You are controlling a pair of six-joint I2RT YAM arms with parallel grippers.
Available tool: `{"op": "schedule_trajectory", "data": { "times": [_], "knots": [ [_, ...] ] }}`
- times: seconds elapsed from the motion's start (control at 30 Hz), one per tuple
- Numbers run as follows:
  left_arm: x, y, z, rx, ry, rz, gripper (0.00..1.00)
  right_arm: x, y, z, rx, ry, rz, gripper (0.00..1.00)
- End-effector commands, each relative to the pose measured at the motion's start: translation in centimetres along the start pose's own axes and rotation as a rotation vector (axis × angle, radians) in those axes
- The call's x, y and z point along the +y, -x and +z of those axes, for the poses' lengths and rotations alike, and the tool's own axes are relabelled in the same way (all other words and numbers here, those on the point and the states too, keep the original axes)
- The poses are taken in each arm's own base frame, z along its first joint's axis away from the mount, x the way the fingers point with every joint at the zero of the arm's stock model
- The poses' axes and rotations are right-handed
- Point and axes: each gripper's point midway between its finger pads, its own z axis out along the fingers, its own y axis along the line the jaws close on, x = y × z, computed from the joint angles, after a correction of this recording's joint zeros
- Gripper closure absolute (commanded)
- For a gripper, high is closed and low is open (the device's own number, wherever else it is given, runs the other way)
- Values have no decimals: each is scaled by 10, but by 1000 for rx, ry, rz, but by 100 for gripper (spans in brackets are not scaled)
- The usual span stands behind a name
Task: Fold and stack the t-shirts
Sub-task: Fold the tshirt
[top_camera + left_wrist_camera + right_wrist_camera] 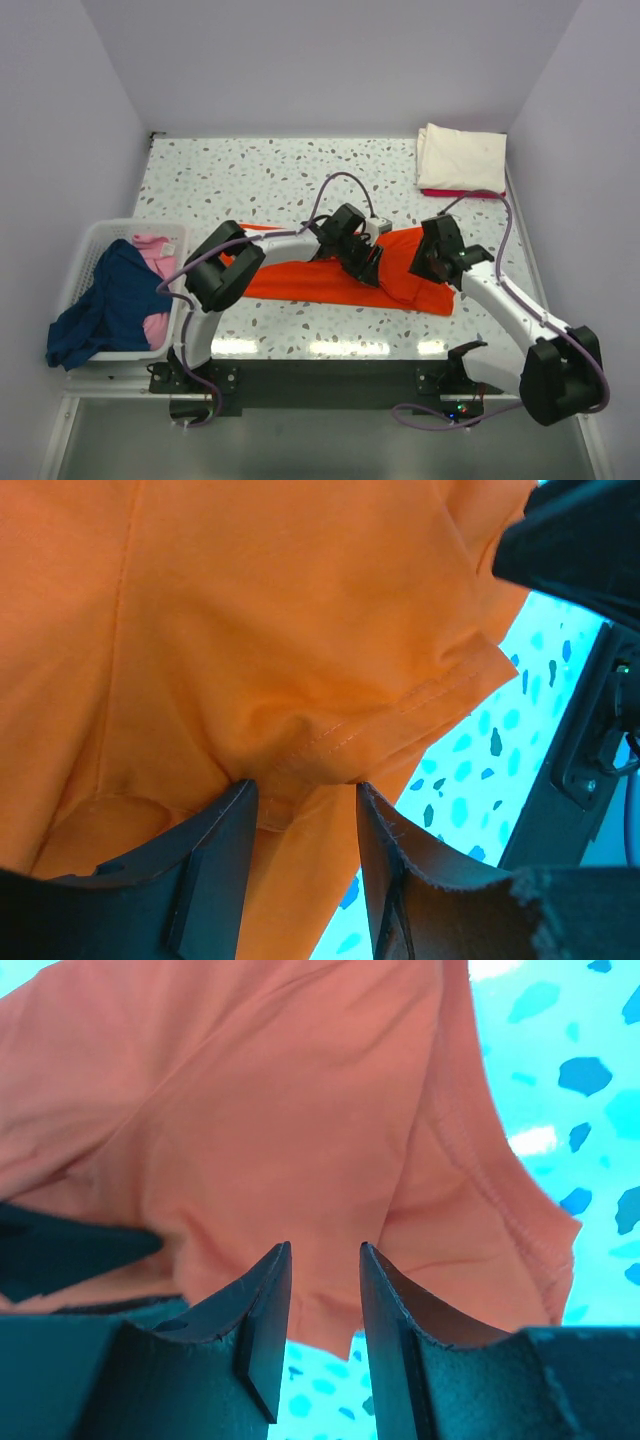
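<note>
Stack (460, 160) far right held two; orange t-shirt (320, 282) lay part-folded; others filled basket (95, 232); right gripper (325, 1250) stood part-open, empty; left gripper (305, 785) half-open, hold unclear.

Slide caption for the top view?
The orange t-shirt mid-table under left gripper and right gripper; cream t-shirt folded on red t-shirt; navy t-shirt, pink t-shirt in basket.

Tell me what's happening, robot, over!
Left hand open, astride a fold of the orange shirt. Right hand open over its edge. Nothing blocking; cream shirt folded at the back.
</note>
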Motion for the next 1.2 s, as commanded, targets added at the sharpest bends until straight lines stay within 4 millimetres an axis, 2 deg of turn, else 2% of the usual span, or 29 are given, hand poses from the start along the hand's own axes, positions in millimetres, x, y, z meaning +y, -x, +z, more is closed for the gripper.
{"op": "schedule_trajectory", "data": {
  "times": [0.0, 0.13, 0.23, 0.3, 0.33, 0.43, 0.63, 0.73, 0.77, 0.87, 1.03, 1.17],
  "knots": [
    [4, 1, -16, 5, 72, 26, 51, -2, 31, 8, -82, -55, 13, 63],
    [13, -3, -17, 25, 123, 11, 52, -15, 45, 35, -55, -75, 72, 63],
    [11, -1, -18, 21, 121, -1, 52, -24, 60, 47, -63, -82, 122, 62],
    [8, 2, -19, 15, 110, -3, 52, -24, 67, 60, -54, -79, 133, 62],
    [6, 2, -20, 17, 106, -7, 52, -21, 79, 62, -79, -72, 144, 62],
    [0, 11, -26, -6, 98, 4, 51, -18, 88, 75, -79, -74, 153, 62],
    [-12, 27, -40, -46, 89, 39, 49, -13, 92, 95, -69, -70, 173, 64],
    [-11, 27, -41, -38, 95, 38, 49, -15, 91, 98, -59, -76, 178, 73],
    [-11, 26, -42, -37, 98, 37, 49, -15, 92, 98, -62, -74, 178, 83],
    [-10, 25, -42, -35, 102, 35, 49, -17, 99, 89, -78, -85, 171, 93],
    [-7, 22, -39, -26, 109, 25, 50, -22, 115, 70, -124, -115, 144, 97],
    [-7, 23, -39, -31, 110, 24, 50, -26, 121, 70, -132, -135, 131, 98]
  ]
}}
